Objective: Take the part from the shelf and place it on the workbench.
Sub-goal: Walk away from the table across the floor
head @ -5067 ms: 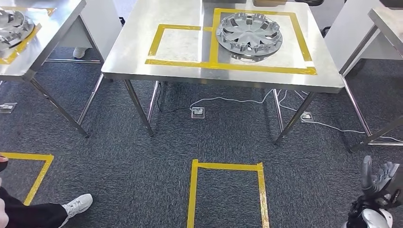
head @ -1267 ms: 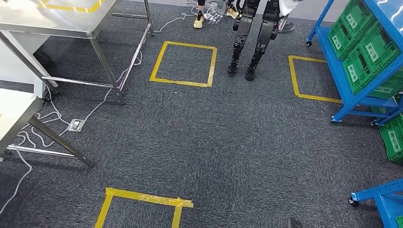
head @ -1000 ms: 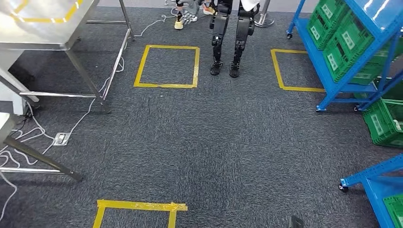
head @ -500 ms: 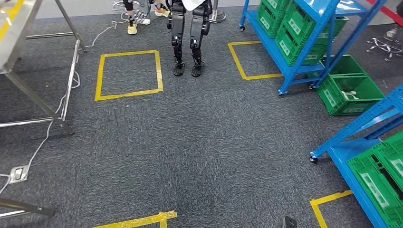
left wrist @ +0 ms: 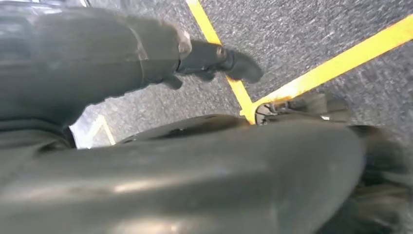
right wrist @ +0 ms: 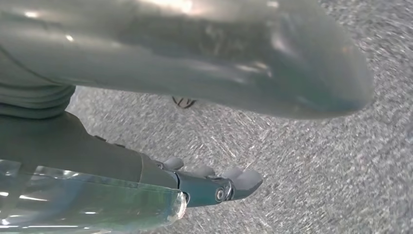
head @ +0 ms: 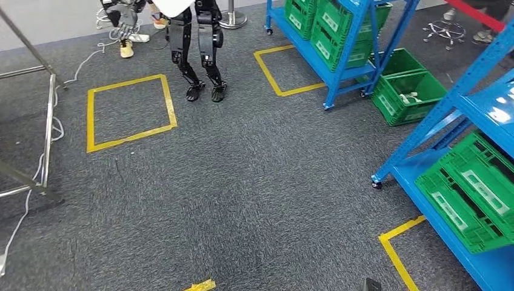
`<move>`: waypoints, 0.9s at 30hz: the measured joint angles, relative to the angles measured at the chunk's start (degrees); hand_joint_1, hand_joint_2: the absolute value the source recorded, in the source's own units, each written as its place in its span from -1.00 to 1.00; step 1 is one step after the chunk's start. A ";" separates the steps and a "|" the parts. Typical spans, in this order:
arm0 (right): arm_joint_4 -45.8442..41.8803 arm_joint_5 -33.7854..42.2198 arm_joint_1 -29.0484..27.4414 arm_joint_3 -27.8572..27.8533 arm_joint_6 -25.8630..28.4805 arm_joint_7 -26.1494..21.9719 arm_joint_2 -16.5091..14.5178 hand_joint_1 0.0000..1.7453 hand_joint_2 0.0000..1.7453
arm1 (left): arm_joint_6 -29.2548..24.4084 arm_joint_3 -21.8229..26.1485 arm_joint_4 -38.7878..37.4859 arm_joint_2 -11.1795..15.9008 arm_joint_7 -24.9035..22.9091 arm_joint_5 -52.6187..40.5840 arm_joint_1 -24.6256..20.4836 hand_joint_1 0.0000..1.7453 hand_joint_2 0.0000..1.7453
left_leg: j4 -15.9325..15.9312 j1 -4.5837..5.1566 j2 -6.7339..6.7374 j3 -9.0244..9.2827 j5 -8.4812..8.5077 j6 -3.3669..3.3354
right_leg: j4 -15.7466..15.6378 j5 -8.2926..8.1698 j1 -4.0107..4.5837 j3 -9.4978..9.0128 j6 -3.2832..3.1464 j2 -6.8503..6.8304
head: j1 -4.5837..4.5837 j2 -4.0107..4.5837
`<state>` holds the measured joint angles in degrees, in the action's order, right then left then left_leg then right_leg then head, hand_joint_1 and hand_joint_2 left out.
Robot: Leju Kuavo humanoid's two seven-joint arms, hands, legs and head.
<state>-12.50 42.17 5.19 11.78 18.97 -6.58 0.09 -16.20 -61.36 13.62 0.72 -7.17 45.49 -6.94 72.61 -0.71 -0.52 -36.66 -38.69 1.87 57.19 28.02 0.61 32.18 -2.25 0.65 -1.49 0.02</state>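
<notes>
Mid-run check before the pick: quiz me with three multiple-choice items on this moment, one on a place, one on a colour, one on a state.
1. Where do the other robot's legs stand?
A. inside the yellow tape square
B. just outside it
C. on a shelf
2. What colour are the crates on the blue shelf?
A. red
B. grey
C. green
3. What does the right hand hold?
A. nothing
B. a crate
C. a cable

B: the other robot's legs have both feet on carpet beside the yellow tape square.
C: the crates on the blue shelf are green.
A: the right hand hangs empty over carpet, fingers straight.
</notes>
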 joint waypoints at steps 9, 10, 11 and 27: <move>0.02 0.44 0.00 0.51 -1.08 -0.88 0.11 -1.00 -1.00 | -0.66 0.01 0.01 -0.15 1.29 -0.88 0.31 -1.00 -1.00 | -12.91 -0.68 -5.15 3.66 8.67 -0.76 | 1.53 1.43 -0.94 0.32 2.35 7.11 | 1.43 0.00; 0.02 0.47 -0.07 0.67 -1.13 -0.92 0.11 -1.00 -1.00 | -0.68 0.01 0.01 -0.21 1.19 -0.96 0.31 -1.00 -1.00 | -13.22 -0.67 -4.21 3.92 8.67 -1.09 | 1.93 1.62 -0.93 0.54 2.67 6.75 | 1.35 0.00; 0.03 0.49 -0.08 0.81 -1.16 -0.94 0.14 -1.00 -1.00 | -0.71 0.01 0.01 -0.28 1.10 -1.00 0.32 -1.00 -1.00 | -13.52 -0.69 -3.13 4.23 8.64 -1.44 | 3.07 2.22 -0.83 1.03 2.98 5.46 | 1.09 0.00; 0.08 1.64 -0.36 1.70 -1.45 -0.98 0.94 -1.00 -1.00 | -1.02 0.01 0.07 -0.47 -0.32 -1.01 -0.26 -1.00 -1.00 | -13.15 -0.05 3.93 7.60 4.70 -0.04 | 0.15 0.64 0.19 -0.21 0.58 -3.14 | -1.19 0.00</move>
<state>-12.42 43.81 4.83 13.49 17.52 -7.57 1.02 -17.22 -61.35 13.68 0.25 -7.49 44.48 -7.20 59.46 -0.77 3.41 -29.06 -33.99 1.83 57.33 28.66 0.80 31.97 -1.67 -2.50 -2.68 0.02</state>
